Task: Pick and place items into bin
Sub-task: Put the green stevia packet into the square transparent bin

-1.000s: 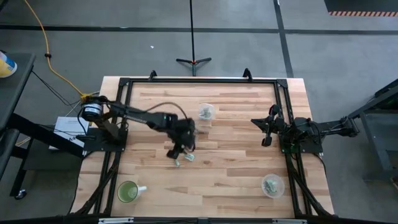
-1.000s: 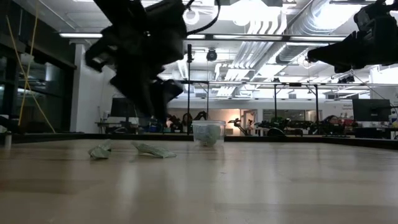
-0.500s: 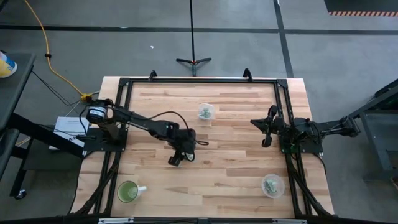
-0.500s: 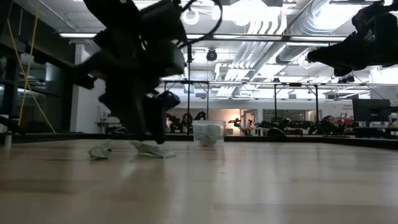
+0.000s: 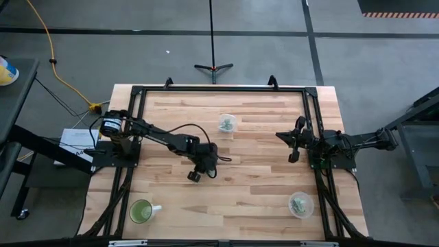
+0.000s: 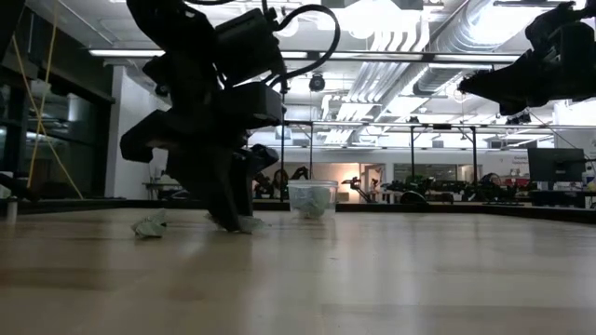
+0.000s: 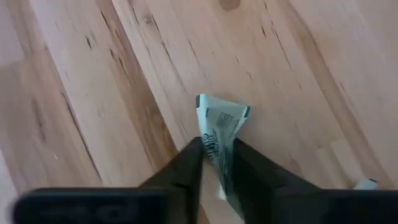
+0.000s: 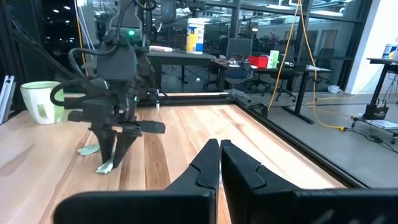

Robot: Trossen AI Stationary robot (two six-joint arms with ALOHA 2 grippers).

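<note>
My left gripper (image 7: 217, 146) stands down on the table's middle (image 5: 195, 175), closing on a small pale green-and-white scrap (image 7: 219, 121). In the low view its fingers (image 6: 228, 221) reach the tabletop, with the scrap's edge (image 6: 250, 224) showing beside them. A second scrap (image 6: 151, 224) lies flat on the wood close by; it also shows in the right wrist view (image 8: 90, 149). My right gripper (image 8: 219, 146) is shut and empty, waiting at the table's right side (image 5: 293, 155). My left gripper is still closing its two fingers, which are at either side of the scrap at its near part (image 7: 216, 149). The fingers come from above, pointing down. The scrap lies face up between them, its far end (image 7: 221, 109) sticking out past the fingertips, at the tabletop.
A clear cup (image 5: 227, 123) holding scraps stands at the far middle, and another (image 5: 300, 204) at the near right. A green mug with a white handle (image 5: 142, 211) stands at the near left. A black frame (image 5: 219, 89) rims the table.
My left gripper has come down from above the two scraps onto the tabletop and a little toward the near edge, ending with its fingers around the right-hand scrap. The other scrap has stayed where it lay.
</note>
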